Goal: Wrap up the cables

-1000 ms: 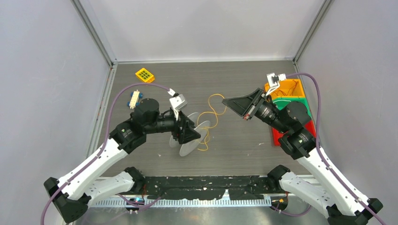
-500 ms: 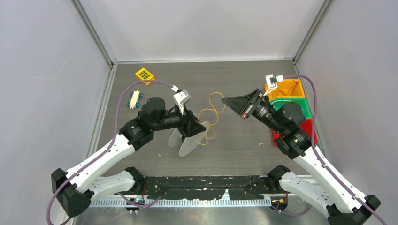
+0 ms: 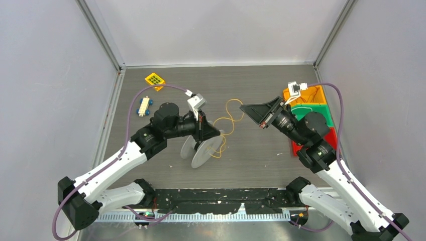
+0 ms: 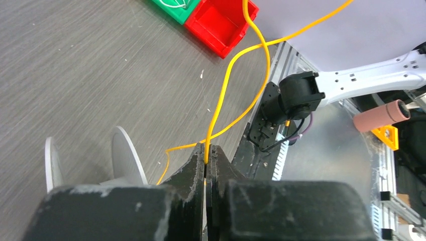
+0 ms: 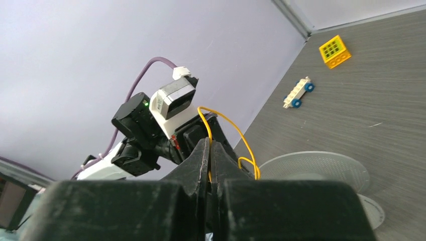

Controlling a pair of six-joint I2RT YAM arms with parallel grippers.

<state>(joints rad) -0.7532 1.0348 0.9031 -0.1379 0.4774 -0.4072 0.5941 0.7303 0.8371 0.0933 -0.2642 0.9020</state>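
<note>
The cables [image 3: 227, 119] show from above as one thin yellow strand looping over the middle of the table [image 3: 251, 160], strung between the two arms. The left gripper [image 3: 215, 134] meets the loops at their 7 o'clock end, above a pale spool [image 3: 201, 155]. The right gripper [image 3: 244, 107] meets them at 2 o'clock. A yellow block [image 3: 154, 80] and a white toy car [image 3: 144, 106] lie toward 10 o'clock on the table, and coloured bins [image 3: 321, 109] sit at 3 o'clock.

In the left wrist view, the left fingers are pressed together on the cables. From the tips the cables rise toward 12 o'clock and cross themselves. The spool's discs stand at 9 o'clock of the tips.

In the right wrist view, the right fingers are likewise clamped on the cables, which arc up toward 12 o'clock and drop back at 3 o'clock. The spool lies at 4 o'clock.
</note>
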